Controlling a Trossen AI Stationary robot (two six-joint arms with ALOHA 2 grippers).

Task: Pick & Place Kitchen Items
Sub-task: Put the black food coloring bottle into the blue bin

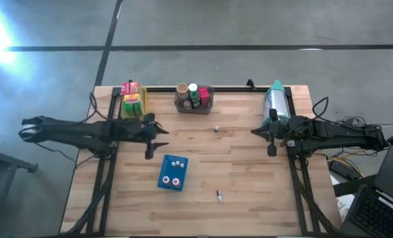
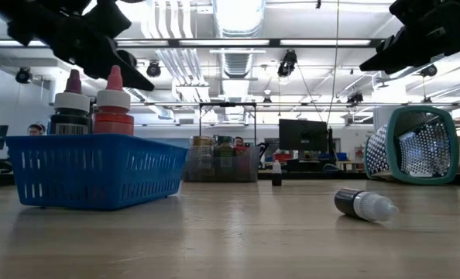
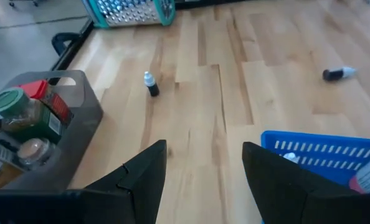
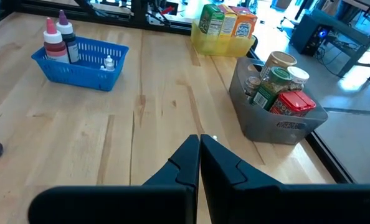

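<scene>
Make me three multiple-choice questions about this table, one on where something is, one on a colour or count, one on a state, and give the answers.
1. Where does the grey bin stand?
A. middle of the table's far edge
B. beside the right arm
C. inside the blue basket

2. How many tall bottles stand in the blue basket?
A. none
B. two
C. five

3. How is the small bottle nearest the low camera?
A. upright
B. held by a gripper
C. lying on its side

Answers: 1 A, the high view shows it at the far edge's middle. 2 B, the right wrist view shows two. 3 C, the low view shows it flat on the wood.
</scene>
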